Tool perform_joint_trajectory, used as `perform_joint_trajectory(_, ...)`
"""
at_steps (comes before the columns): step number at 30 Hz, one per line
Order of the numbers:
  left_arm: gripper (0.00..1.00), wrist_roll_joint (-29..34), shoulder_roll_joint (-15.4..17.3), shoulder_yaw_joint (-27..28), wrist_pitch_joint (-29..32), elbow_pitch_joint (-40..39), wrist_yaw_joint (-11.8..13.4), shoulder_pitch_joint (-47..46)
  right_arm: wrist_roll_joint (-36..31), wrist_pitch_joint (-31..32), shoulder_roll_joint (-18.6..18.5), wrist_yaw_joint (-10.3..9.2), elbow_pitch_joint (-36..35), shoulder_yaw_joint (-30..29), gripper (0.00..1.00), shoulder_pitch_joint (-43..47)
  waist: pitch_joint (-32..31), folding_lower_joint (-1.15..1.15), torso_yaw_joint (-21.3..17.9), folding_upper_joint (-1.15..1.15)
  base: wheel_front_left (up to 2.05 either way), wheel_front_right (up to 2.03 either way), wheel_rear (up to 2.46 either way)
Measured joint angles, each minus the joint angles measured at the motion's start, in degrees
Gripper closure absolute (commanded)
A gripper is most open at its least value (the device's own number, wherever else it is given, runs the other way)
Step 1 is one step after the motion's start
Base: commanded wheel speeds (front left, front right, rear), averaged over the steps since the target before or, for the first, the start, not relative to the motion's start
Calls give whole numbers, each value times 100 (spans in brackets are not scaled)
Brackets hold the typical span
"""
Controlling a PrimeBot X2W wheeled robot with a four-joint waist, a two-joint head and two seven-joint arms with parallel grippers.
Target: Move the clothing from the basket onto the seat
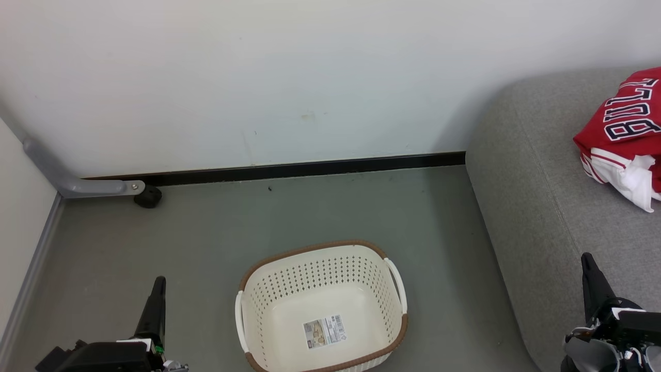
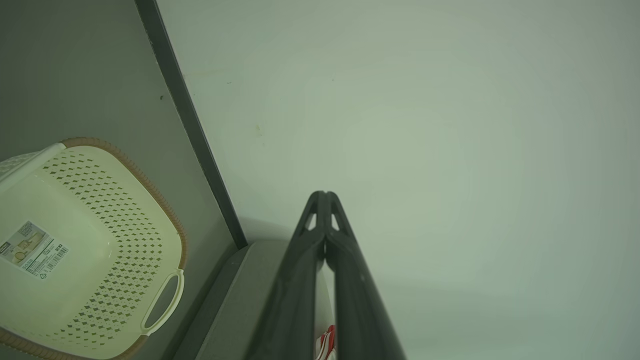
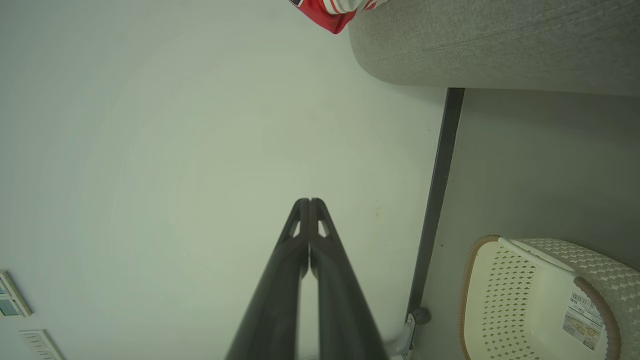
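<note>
Grey floor (image 1: pixel 206 232) carries the laundry basket (image 1: pixel 310 247); red jersey (image 1: pixel 619 129) lies far right on the sofa seat (image 1: pixel 526 181); left gripper (image 1: pixel 159 281) and right gripper (image 1: pixel 587 258) closed.

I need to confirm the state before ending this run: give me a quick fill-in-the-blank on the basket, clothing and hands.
1. The basket on the floor is ____ of clothing.
2. The red clothing lies on the grey seat, to the basket's ____ in the head view.
3. The left hand and right hand are both ____, holding nothing.
Missing words: empty; right; shut.
</note>
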Motion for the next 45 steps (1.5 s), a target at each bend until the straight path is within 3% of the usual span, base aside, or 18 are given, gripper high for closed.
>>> perform_joint_trajectory(45, 100, 0, -1, -1, 0, -4, 0, 0, 0, 0, 0, 0, -3, 1, 100, 9, 0, 0, 0, 0, 0, 0, 0)
